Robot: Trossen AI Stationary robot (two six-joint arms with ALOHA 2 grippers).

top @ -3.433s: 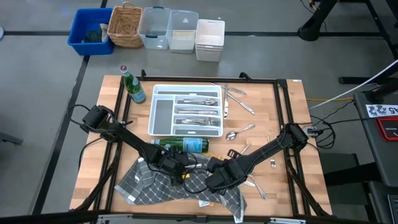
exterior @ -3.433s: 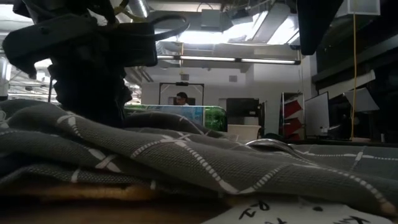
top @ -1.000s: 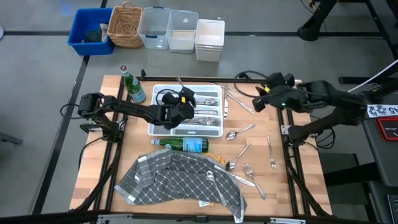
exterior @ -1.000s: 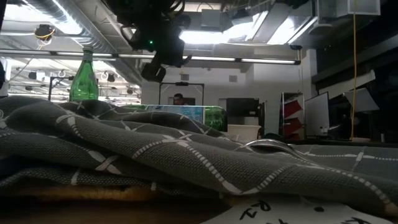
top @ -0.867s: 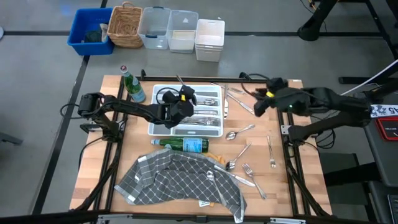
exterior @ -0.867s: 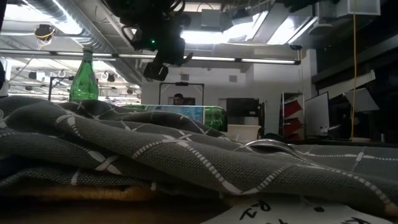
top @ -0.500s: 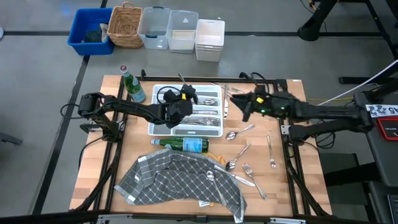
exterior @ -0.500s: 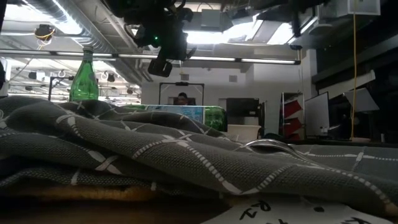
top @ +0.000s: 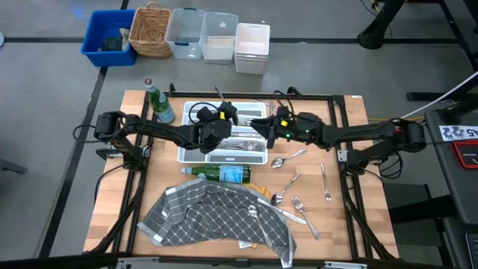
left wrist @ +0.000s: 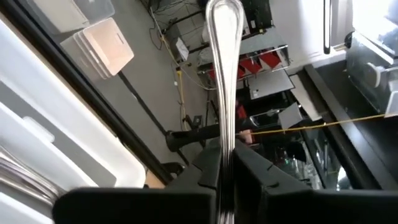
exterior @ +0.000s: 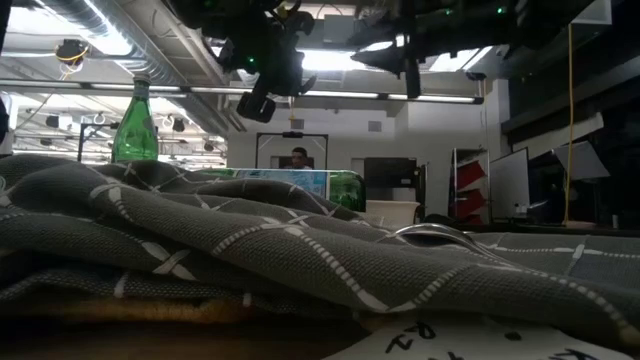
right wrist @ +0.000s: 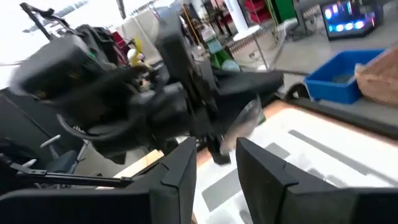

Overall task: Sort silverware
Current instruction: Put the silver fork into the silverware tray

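Two pincers over tray (top: 193, 139) | left pincer (top: 222, 112) clamping a silverware piece (left wrist: 223, 74), handle sticking up | right pincer (top: 263, 128) hanging apart beside it | next, probably: handing it over to right pincer, then letting go

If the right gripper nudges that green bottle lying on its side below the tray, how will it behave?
The green bottle lies on its side on bare wood, so it will probably roll rather than slide. It looks like glass: likely heavy, hard and slippery. The checked cloth just beside it might stop a roll that way.

Both arms crowd above the tray (top: 196, 153); scattered cutlery lies on the tabletop (top: 340, 224) at right.
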